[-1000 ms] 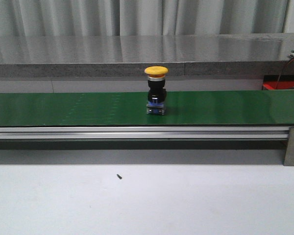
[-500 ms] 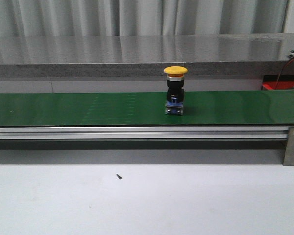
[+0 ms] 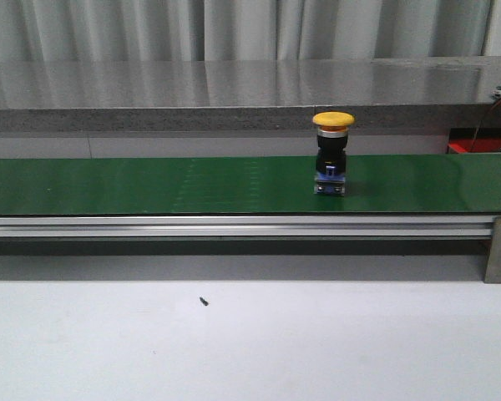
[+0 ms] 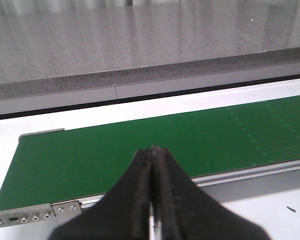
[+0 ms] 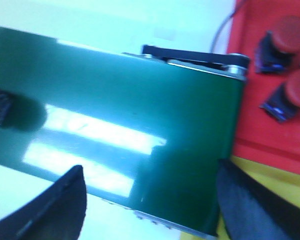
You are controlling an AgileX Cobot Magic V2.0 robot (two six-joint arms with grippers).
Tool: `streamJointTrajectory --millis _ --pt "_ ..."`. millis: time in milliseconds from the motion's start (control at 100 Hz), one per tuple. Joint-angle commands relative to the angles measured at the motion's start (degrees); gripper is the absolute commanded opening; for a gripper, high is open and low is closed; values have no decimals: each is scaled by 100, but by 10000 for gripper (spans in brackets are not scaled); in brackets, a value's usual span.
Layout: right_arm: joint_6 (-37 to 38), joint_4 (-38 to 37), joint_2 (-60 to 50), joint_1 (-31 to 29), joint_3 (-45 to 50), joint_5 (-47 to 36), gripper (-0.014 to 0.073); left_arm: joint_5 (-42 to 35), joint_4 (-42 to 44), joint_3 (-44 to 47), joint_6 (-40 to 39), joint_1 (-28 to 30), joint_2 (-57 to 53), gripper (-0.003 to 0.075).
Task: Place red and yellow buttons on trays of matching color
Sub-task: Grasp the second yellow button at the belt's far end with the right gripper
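Yellow button (image 3: 332,154) upright on green conveyor belt (image 3: 150,184), right of centre, well short of belt's right end. My left claw (image 4: 152,165) pressed together, hovering over belt's near edge. My right claw (image 5: 145,200) spread wide above belt's end; red tray (image 5: 270,125) beside it holds two red buttons (image 5: 285,32).

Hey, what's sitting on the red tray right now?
Two red mushroom-head buttons stand upright on the red tray in the right wrist view. The picture's edge cuts off the tray, so anything further along it cannot be seen.
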Motion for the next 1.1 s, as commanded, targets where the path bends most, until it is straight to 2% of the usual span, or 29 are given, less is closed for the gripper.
streamJointTrajectory --millis 0,480,860,1000,1090 --pt "-85 90 -190 384 -181 -197 540 -477 -76 -149 -6 -35 33 -20" --pt "-141 33 586 1969 -181 -526 540 -477 -76 -149 -6 -35 33 -20" --pt "-141 -226 979 2063 -181 -1504 540 -477 -76 -149 -6 -35 33 -20" --pt "-135 -240 1045 2063 -181 -1475 536 -477 -76 -149 -6 -35 33 -20" --pt "-50 -290 1045 2063 -181 -1365 444 -477 -76 -149 -6 -35 33 -20"
